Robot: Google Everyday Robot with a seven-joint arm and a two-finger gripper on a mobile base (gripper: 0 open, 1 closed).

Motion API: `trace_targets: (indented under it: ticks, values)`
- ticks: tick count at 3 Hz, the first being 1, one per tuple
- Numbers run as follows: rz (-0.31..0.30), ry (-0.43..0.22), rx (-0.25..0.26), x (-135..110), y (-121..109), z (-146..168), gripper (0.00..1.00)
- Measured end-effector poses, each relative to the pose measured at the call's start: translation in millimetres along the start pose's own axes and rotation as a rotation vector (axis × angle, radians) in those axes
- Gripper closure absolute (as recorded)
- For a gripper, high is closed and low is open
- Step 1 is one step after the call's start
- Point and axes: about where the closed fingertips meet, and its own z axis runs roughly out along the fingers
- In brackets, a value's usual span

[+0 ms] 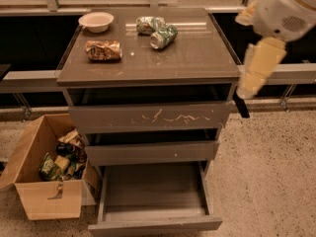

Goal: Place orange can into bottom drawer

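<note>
The orange can (103,50) lies on its side at the left of the cabinet top (192,58), crumpled, brown-orange and gold. The bottom drawer (153,189) is pulled out at the foot of the cabinet, and its grey floor is bare. My arm (266,38) comes in from the upper right. My gripper (241,106) shows as pale fingers hanging beside the cabinet's right edge, level with the cabinet top. It is far from the can and nothing shows in it.
A white bowl (96,21), a green-and-white can (148,23) and a green can (164,36) are on the cabinet top. The scratched top drawer front (148,117) and middle drawer front (150,152) stand slightly out. A cardboard box of trash (49,174) sits on the floor at the left.
</note>
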Motion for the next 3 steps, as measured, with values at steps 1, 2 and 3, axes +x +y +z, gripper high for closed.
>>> trace_targets:
  ticks: [1,2,3]
  values:
    - [-0.012,-0.121,-0.02,-40.0,-38.7,25.7,0.0]
    - [0.033,-0.238,-0.104,-80.9,-54.9,72.4,0.0]
    - [0.055,-0.264,-0.137,-88.2,-57.3,88.6,0.0]
